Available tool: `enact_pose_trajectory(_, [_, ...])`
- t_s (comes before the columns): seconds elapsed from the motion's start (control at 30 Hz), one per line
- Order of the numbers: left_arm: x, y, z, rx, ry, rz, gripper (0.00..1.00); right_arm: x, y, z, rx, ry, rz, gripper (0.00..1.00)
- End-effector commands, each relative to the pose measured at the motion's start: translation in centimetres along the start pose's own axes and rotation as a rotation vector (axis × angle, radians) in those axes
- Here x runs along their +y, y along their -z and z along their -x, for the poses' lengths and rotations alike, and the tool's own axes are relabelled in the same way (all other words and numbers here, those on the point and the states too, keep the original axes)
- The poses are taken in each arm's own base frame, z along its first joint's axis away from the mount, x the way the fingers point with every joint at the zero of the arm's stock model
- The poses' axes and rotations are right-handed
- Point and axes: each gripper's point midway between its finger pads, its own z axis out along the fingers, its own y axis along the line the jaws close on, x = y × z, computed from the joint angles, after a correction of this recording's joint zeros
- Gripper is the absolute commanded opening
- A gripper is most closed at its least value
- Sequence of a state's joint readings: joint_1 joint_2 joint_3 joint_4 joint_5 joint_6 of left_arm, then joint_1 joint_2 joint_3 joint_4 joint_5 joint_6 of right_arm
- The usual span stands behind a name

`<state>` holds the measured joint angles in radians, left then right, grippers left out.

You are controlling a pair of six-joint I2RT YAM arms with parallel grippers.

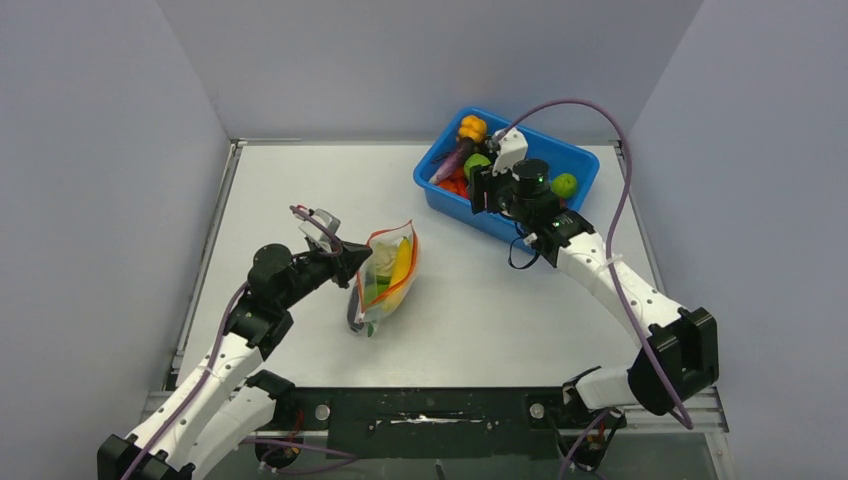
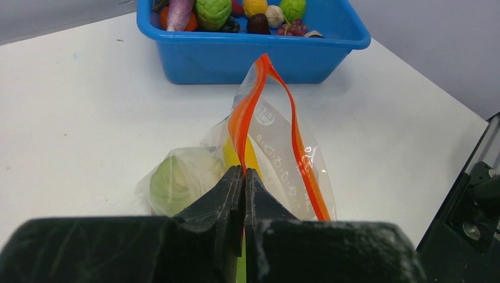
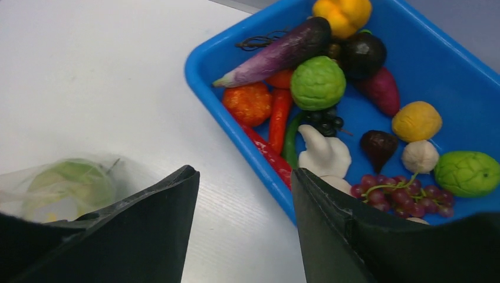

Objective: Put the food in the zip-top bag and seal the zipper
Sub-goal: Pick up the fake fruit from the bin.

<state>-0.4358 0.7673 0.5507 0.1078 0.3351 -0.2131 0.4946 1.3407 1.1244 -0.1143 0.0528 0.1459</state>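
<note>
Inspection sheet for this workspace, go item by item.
Surface: white table, no spills seen.
Job's things: zip-top bag mid-table, zipper unsealed, yellow and green food inside; more food in blue bin.
Clutter: nothing seen.
Grippers: left gripper shut on the bag's mouth edge; right gripper open, empty, over the bin's near rim.
Cables: purple cable arches high at the right.
Surroundings: plain grey walls.

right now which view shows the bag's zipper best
Left wrist: the zipper fills the middle, its two orange strips parted, the left gripper shut on the near end. Top external shows it only as a thin orange rim. Right wrist catches only the bag, no zipper.
</note>
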Motion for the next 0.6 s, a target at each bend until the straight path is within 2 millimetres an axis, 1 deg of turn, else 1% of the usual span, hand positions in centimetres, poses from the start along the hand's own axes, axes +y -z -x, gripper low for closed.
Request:
enact_pose_trajectory(0.0, [-0.3,0.2,2.1,-0.057,-0.055,-0.009,0.00,-4.7,-2.0,0.9,-0.011,0.036,-0.125,0.62])
enact_pose_trajectory(0.07, [-0.4,0.2,1.9,-0.058,-0.050,-0.016,0.00,-6.1,-3.2,0.6,-0.003,0.035,-0.148,0.67])
enact_pose_trajectory(0.23, [-0.6,0.2,1.4,-0.050,-0.048,-0.033,0.00,-9.6,-6.6,-0.8,0.047,0.001,-0.191,0.72])
enact_pose_trajectory(0.33, [-0.8,0.2,1.2,-0.040,-0.052,-0.047,0.00,-10.5,-8.5,-1.4,0.064,-0.021,-0.183,0.74])
enact_pose_trajectory(0.47, [-0.9,0.4,1.1,-0.042,-0.062,-0.049,0.00,-11.2,-10.4,-1.2,0.041,-0.047,-0.149,0.78])
enact_pose_trajectory(0.57, [-0.9,0.5,1.2,-0.045,-0.066,-0.052,0.00,-11.4,-11.9,-1.2,0.036,-0.071,-0.121,0.80])
